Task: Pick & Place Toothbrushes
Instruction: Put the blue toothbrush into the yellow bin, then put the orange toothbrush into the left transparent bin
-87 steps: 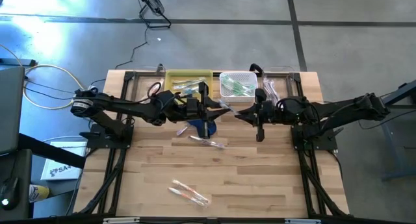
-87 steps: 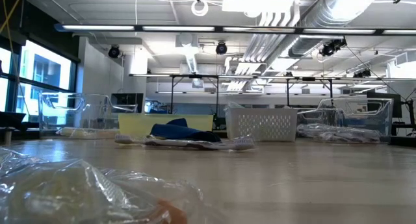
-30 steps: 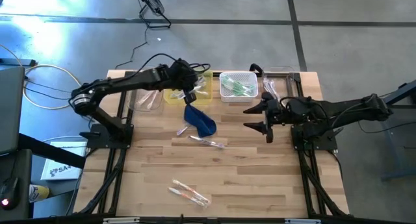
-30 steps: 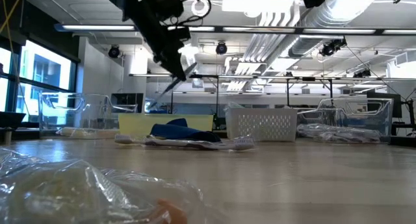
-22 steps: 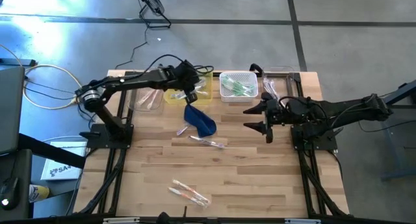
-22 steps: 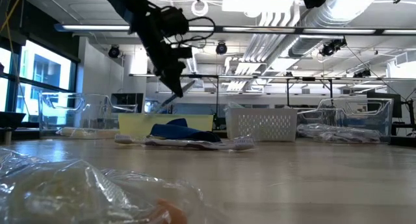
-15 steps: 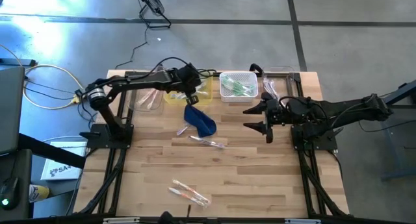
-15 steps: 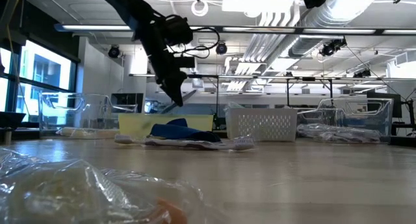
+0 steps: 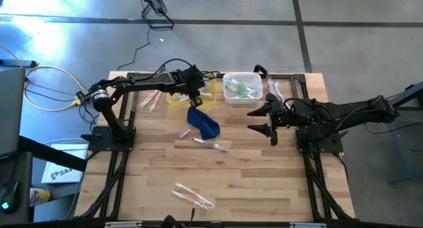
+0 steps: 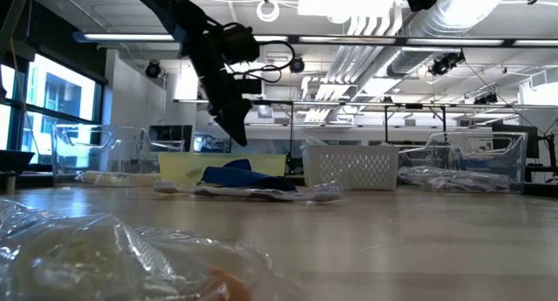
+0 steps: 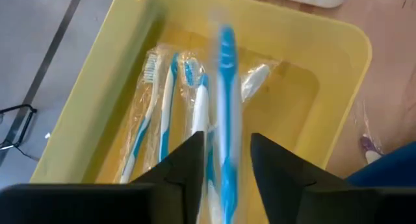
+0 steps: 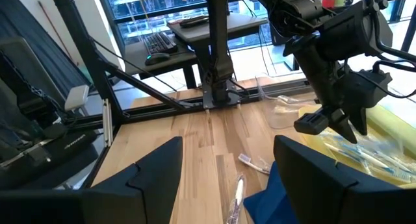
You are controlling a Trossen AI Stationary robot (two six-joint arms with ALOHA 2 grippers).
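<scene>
Toothbrushes lie in several places: blue-and-white ones in the yellow bin (image 9: 188, 89) at upper centre of the high view, green ones in the white basket (image 9: 240, 86) just right of it, a wrapped one (image 9: 211, 145) on the bare wood near the middle, and a wrapped pair (image 9: 192, 196) toward the lower edge; the left gripper (image 11: 224, 169) hangs over the yellow bin, and in its wrist view a blurred blue-and-white toothbrush (image 11: 226, 94) shows in the gap between its parted fingers, though whether it is touched I cannot tell; several wrapped brushes (image 11: 162, 113) lie on the bin floor below; a dark blue pouch (image 9: 203, 123) sits just below the bin in the high view, close under the left arm, with a small brush (image 9: 186, 133) beside its lower left corner; clear containers (image 9: 147, 100) stand to the left of the bin and another (image 9: 277, 89) right of the basket; the right gripper (image 9: 260, 119) hovers right of centre, well apart from the pouch, its fingers spread wide and holding nothing; in the low view a crumpled clear wrapper (image 10: 105, 249) fills the lower left foreground
</scene>
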